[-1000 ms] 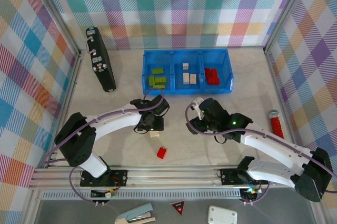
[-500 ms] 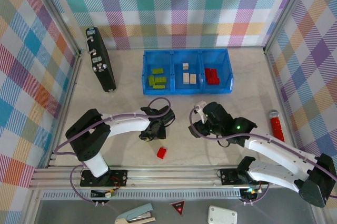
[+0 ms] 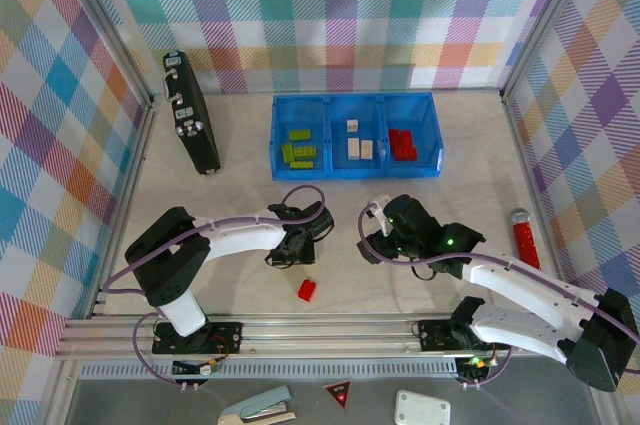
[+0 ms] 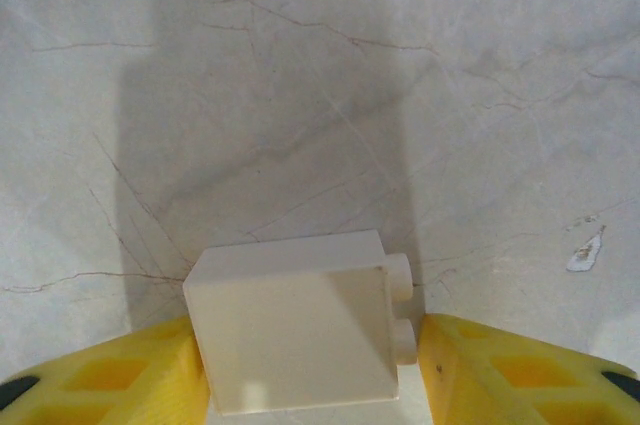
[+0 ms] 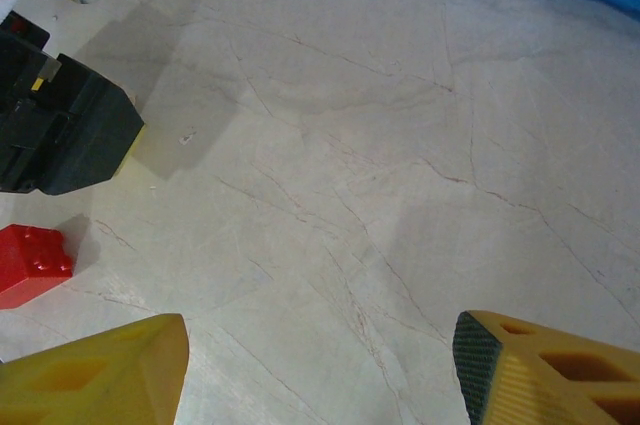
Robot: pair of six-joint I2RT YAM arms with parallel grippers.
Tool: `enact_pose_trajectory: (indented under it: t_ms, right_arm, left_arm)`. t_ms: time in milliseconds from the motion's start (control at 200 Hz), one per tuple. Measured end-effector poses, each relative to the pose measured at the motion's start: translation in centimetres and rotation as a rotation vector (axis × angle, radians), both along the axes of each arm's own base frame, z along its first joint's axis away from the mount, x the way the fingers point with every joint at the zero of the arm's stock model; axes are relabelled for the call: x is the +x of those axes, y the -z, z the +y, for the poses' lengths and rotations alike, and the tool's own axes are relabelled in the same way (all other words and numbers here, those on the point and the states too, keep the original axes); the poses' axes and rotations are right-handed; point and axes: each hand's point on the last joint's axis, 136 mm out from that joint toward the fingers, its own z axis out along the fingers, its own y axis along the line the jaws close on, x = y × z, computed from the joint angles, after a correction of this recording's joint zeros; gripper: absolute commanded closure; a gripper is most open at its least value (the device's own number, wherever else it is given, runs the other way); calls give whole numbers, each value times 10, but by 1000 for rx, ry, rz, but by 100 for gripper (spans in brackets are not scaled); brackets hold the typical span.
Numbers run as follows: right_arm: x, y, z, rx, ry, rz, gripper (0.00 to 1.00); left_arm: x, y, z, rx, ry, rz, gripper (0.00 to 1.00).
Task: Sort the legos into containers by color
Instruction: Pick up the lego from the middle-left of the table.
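A cream lego [image 4: 295,335] lies on the table between the yellow fingers of my left gripper [image 4: 310,375], which press on its left side and its studs. From above, the left gripper [image 3: 292,253] sits low over that spot and hides the brick. A loose red lego [image 3: 307,290] lies just below it, and the right wrist view has it at its left edge [image 5: 30,263]. My right gripper [image 3: 375,245] [image 5: 320,365] hangs open over bare table. The blue containers [image 3: 436,135] hold green legos [image 3: 298,150], cream legos [image 3: 358,145] and red legos [image 3: 402,143].
A black upright device [image 3: 191,112] stands at the back left. A red and silver object [image 3: 523,235] lies near the right wall. Checked walls close in the table on three sides. A stapler [image 3: 258,407] and a white block [image 3: 421,408] lie below the front rail.
My left gripper has come down over the cream lego and its jaws have narrowed onto it. The right gripper has shifted slightly and stays open.
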Motion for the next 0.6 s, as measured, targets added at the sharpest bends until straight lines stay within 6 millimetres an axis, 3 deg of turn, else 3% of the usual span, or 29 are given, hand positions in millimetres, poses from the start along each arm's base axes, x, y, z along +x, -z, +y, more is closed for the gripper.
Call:
enact_pose_trajectory:
  t_ms: [600]
  right_arm:
    - [-3, 8, -3, -1, 21, 29, 29]
  left_arm:
    - [6, -4, -1, 47, 41, -44, 50]
